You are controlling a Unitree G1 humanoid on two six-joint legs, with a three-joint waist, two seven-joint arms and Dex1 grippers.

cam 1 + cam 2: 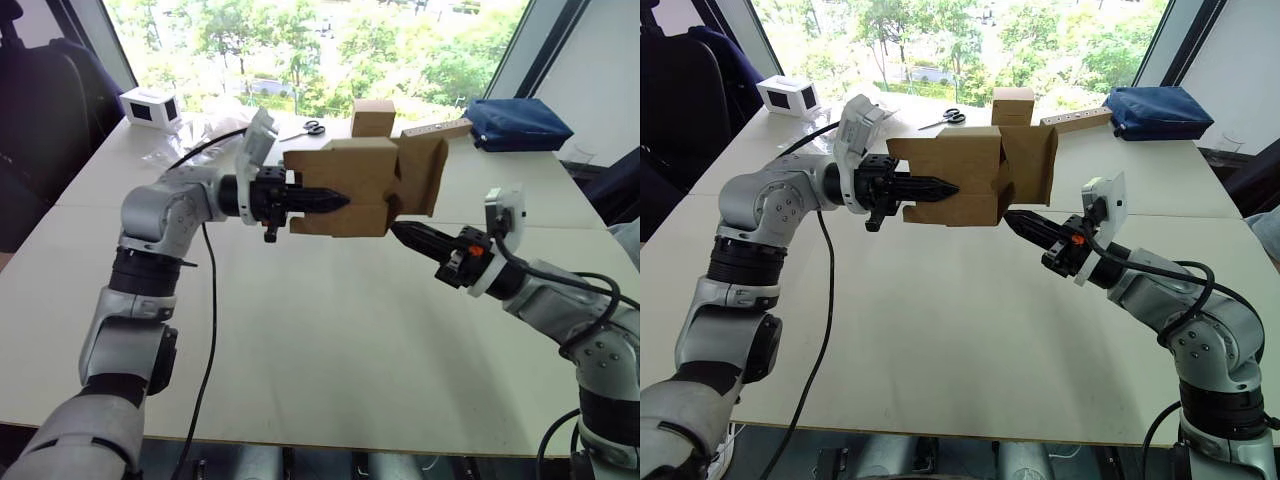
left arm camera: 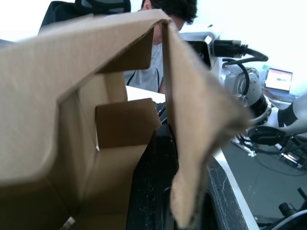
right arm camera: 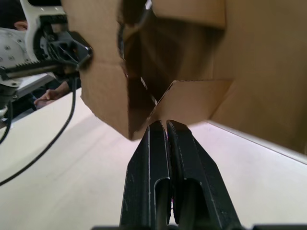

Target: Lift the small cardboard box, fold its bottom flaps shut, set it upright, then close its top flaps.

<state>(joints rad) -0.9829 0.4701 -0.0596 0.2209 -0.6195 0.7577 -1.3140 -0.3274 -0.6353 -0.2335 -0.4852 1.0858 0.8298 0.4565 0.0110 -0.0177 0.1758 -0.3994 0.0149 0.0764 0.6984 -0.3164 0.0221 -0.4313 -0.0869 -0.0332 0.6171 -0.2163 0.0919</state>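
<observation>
The small cardboard box [image 1: 350, 185] hangs on its side above the middle of the table. My left gripper [image 1: 335, 200] is shut on one of its walls, and that wall shows pinched between the black fingers [image 2: 156, 191] in the left wrist view. At the box's right end, brown flaps [image 1: 425, 170] stand open; I cannot tell whether they are the top flaps or the bottom ones. My right gripper [image 1: 397, 230] is shut with nothing in it. Its tips [image 3: 165, 123] touch the lower flap [image 3: 192, 98] from below.
At the table's far edge stand a cube-like tan box [image 1: 372, 117], a wooden strip [image 1: 437, 128], a blue bag [image 1: 518, 125], scissors [image 1: 312, 128] and a white box with dark windows [image 1: 150, 107]. A person [image 2: 165, 9] sits to the right of the table.
</observation>
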